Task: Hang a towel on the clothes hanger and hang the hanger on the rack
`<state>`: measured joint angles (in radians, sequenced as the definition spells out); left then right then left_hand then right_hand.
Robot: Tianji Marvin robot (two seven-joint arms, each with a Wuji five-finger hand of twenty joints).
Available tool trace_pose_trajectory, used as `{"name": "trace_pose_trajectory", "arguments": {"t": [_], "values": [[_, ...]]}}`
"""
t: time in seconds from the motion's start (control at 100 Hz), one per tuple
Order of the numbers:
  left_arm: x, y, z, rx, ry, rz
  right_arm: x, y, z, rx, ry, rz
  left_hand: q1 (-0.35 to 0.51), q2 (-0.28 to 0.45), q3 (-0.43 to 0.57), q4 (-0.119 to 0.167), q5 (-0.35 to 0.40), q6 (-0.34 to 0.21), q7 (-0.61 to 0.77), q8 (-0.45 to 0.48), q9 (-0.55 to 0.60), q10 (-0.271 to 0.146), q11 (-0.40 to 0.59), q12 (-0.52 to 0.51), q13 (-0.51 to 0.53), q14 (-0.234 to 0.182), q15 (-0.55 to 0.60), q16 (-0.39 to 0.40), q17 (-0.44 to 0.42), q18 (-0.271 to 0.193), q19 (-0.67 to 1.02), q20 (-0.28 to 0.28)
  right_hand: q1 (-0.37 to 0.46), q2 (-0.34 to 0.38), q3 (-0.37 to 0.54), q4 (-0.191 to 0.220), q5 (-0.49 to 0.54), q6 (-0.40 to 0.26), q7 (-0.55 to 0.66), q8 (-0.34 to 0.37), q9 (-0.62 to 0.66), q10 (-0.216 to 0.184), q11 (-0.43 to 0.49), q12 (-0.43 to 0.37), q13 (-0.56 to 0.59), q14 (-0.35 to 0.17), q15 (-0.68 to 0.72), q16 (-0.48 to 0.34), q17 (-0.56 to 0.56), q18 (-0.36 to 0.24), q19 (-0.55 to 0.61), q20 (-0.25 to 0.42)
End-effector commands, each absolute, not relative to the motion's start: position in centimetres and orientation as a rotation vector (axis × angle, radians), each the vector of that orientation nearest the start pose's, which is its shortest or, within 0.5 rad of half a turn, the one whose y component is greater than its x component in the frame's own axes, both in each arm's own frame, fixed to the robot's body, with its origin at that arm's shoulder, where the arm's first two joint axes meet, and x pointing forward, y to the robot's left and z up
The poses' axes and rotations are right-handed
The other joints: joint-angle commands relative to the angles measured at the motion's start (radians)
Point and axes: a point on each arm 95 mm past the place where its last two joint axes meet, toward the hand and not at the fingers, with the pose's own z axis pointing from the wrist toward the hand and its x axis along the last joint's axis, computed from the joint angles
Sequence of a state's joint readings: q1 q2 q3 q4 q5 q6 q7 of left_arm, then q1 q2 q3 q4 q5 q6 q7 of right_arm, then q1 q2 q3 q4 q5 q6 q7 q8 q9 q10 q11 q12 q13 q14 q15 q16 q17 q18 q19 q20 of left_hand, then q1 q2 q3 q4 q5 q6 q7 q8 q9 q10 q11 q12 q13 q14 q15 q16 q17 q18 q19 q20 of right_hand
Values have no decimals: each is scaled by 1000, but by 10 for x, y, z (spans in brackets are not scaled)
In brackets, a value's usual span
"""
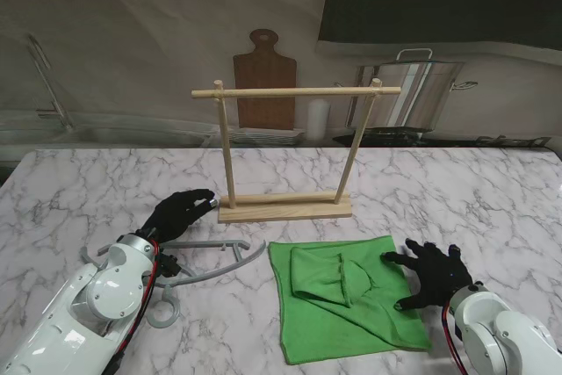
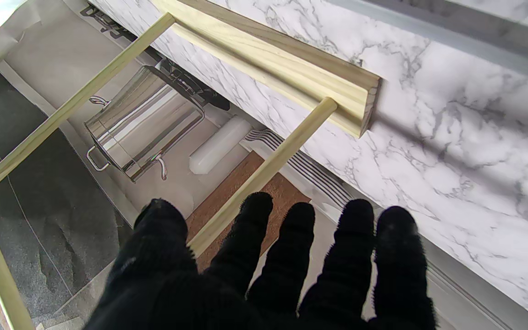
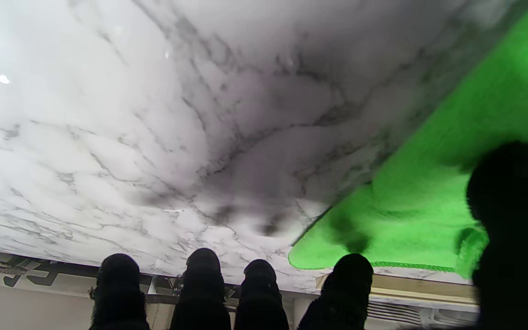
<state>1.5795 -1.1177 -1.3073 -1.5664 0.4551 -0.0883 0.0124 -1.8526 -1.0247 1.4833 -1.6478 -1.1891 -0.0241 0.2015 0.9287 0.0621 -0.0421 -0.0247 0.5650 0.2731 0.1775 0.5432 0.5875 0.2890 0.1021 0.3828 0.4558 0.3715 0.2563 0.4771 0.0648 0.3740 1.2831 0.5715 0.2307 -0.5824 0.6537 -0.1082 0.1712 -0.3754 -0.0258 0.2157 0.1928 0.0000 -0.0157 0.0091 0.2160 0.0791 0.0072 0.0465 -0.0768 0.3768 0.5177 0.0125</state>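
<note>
The right hand (image 1: 435, 275), fingers spread and holding nothing, rests over the right edge of the green towel (image 1: 338, 300), while the hanger (image 1: 206, 265), long axis left-right, lies nearer the empty, open left hand (image 1: 180, 212).

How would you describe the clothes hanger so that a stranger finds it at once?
Start at the wooden rack in the middle of the marble table. Nearer to me and to its left lies the clothes hanger, flat beside the green towel. It alone is thin, grey and curved.
</note>
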Motion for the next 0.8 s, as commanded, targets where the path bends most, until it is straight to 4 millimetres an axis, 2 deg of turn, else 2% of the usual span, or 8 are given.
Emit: {"name": "trace_pose_trajectory", "arguments": {"t": [0.0, 0.21, 0.33, 0.58, 0.62, 0.69, 0.74, 0.79], "values": [[408, 26, -323, -1698, 1157, -1830, 329, -113, -384, 1344, 1730, 921, 18, 52, 1, 2, -21, -5, -5, -12, -26, -12, -14, -9, -20, -23, -10, -2, -20, -4, -703, 12, 20, -31, -14, 7, -5, -55, 32, 60, -17, 4, -30, -17, -36, 0, -31, -17, -30, 40, 12, -22], [408, 26, -323, -1696, 1158, -1831, 328, -111, -388, 1341, 1756, 878, 19, 52, 2, 2, -22, -7, -5, -12, -31, -12, -15, -10, -21, -24, -10, -2, -21, -4, -705, 12, 41, -34, -18, 5, 22, -65, 189, 149, -26, 0, -31, -18, -51, -17, -32, -17, -37, 22, 4, -23], [408, 26, -323, -1696, 1159, -1831, 327, -110, -390, 1358, 1768, 856, 17, 52, 2, 2, -22, -6, -5, -12, -32, -12, -15, -11, -22, -24, -11, -2, -21, -4, -706, 13, 107, -28, -58, 13, 45, -66, 286, 94, -31, -11, -33, -18, -58, -33, -34, -19, -37, 7, -14, -20], [408, 26, -323, -1695, 1158, -1832, 328, -106, -396, 1387, 1745, 880, 17, 52, 2, 2, -21, -7, -5, -12, -35, -13, -15, -11, -22, -26, -11, -2, -22, -4, -708, 13, 395, 211, -358, 35, 198, -85, 470, 20, 19, -63, -27, -15, -27, -70, -31, -20, -23, -20, -33, -19], [408, 26, -323, -1694, 1157, -1832, 328, -105, -396, 1391, 1735, 892, 17, 52, 2, 2, -22, -9, -5, -12, -35, -12, -15, -11, -23, -25, -12, -2, -21, -4, -708, 13, 409, 225, -349, 39, 242, -92, 493, 26, 30, -72, -23, -14, -21, -76, -29, -19, -21, -24, -32, -19], [408, 26, -323, -1695, 1156, -1833, 328, -104, -397, 1389, 1720, 910, 16, 52, 2, 2, -22, -8, -5, -12, -37, -12, -16, -11, -24, -24, -12, -2, -22, -7, -709, 13, 275, 188, 13, -22, 329, -116, 584, 17, 51, -102, -23, -12, -14, -92, -27, -20, -15, -36, -43, -18], [408, 26, -323, -1695, 1157, -1833, 328, -104, -398, 1387, 1712, 922, 17, 51, 2, 2, -22, -7, -5, -12, -37, -11, -15, -11, -23, -24, -12, -2, -21, -6, -709, 13, 291, 179, 52, -107, 363, -146, 704, -89, 68, -121, -21, -11, -7, -101, -27, -19, -9, -43, -46, -18], [408, 26, -323, -1693, 1157, -1833, 328, -103, -399, 1387, 1695, 944, 16, 52, 1, 2, -23, -8, -5, -12, -38, -12, -16, -12, -23, -25, -11, -2, -21, -5, -709, 14, 332, 175, 48, -133, 382, -181, 831, -141, 96, -137, -18, -9, 5, -110, -25, -17, -4, -51, -48, -18]]}}
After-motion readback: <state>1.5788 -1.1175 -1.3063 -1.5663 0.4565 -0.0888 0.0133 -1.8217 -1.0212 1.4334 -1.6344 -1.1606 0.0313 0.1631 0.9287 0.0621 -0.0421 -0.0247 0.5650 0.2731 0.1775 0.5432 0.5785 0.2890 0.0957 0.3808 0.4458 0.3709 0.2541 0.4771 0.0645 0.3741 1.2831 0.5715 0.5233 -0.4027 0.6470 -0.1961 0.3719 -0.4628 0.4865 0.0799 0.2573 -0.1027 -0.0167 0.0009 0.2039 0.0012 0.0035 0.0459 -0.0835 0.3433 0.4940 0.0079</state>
